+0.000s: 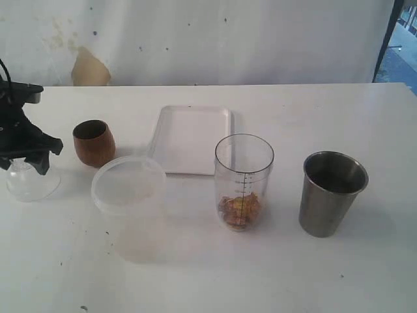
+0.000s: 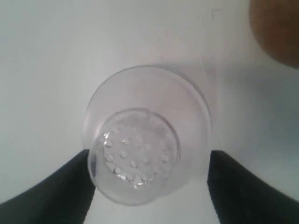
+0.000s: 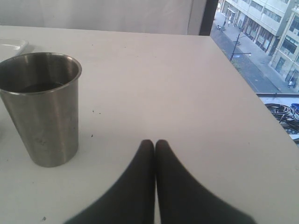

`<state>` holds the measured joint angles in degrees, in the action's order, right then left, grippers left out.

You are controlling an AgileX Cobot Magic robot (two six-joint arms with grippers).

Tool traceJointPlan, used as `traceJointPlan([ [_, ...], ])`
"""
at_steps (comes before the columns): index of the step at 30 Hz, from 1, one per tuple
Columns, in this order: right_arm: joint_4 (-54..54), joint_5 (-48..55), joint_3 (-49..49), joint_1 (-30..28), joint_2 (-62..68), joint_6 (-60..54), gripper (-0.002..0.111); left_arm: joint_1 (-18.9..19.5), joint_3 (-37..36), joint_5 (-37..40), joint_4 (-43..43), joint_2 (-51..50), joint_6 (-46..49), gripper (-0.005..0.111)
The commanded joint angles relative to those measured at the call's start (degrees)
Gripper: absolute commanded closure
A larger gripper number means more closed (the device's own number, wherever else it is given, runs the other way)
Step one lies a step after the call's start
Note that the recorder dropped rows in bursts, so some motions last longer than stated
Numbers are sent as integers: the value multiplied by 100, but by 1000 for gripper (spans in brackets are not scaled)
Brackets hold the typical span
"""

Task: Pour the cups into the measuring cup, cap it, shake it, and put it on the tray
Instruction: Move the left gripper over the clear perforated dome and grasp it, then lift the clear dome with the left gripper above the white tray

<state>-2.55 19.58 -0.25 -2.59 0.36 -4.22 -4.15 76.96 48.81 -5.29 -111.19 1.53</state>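
Left gripper (image 2: pixel 149 161), spread astride the clear perforated plastic cap (image 2: pixel 140 140) by the desk's left edge, should centre before closing gently. Right gripper (image 3: pixel 155 144) is pressed together. The tall clear graduated measuring cup (image 1: pixel 244 182) stands mid-desk.

We note bright, even daylight, window (image 3: pixel 261 56) brightest. Soft faint shadows beside steel tumbler (image 1: pixel 331 193) and frosted tub (image 1: pixel 128 184). We find left wrist view washed out, wooden cup (image 2: pixel 275 28) blurred, out of focus.
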Motion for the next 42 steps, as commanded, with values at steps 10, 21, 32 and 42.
traceJointPlan([
  [10,-18,-34,25,32,-36,-6,108,295,353,296,529,-129,-186,42],
  [21,-18,-34,25,32,-36,-6,108,349,366,301,931,-144,194,42],
  [32,-18,-34,25,32,-36,-6,108,349,366,220,832,-144,233,57],
  [42,-18,-34,25,32,-36,-6,108,349,366,547,667,-144,1031,107],
])
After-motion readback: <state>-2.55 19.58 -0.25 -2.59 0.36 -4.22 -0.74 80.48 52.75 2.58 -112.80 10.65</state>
